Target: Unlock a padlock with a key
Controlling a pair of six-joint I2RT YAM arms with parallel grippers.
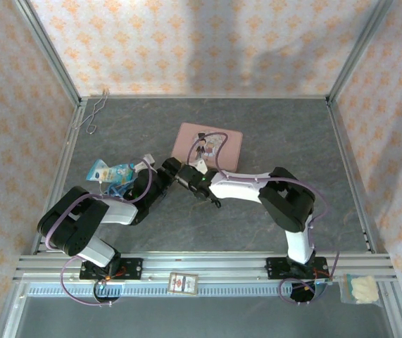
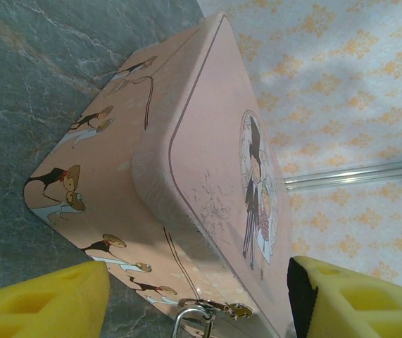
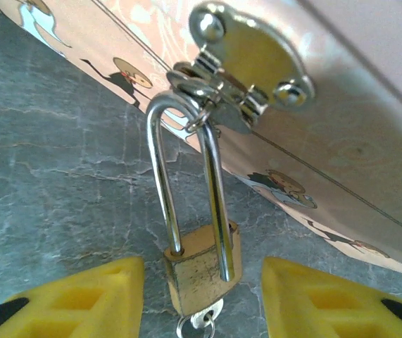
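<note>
Tin (image 2: pixel 186 141) lay flat on table (image 1: pixel 292 127), hasp (image 3: pixel 246 63) facing the arms. Padlock (image 3: pixel 201 271) hung from the hasp by its shackle (image 3: pixel 160 176), so its brass body trailed off the tin's front wall straight toward right pincer (image 3: pixel 202 282). Could not tell whether the body rested on the table.

Key (image 3: pixel 204 318) sat in the keyhole at the body's end nearest the right pincer, bow sticking out. Only one shackle leg entered the body. Judged: key in, lock already open.

Right pincer: part open, one of the fingers (image 3: pixel 81 303) on each side of the padlock body, gaps on both sides, nothing pinched, no contact seen. Judged: lined up this way so that closing would catch the key's bow or the body just ahead of it.

Left pincer (image 2: pixel 197 282): also part open, empty. Tin's lid lay ahead of it between the fingers. Hasp and the top of the shackle sat close in, low between the fingertips. No contact seen. Judged: held there to steady the padlock or tin while the other arm takes off the open padlock.
</note>
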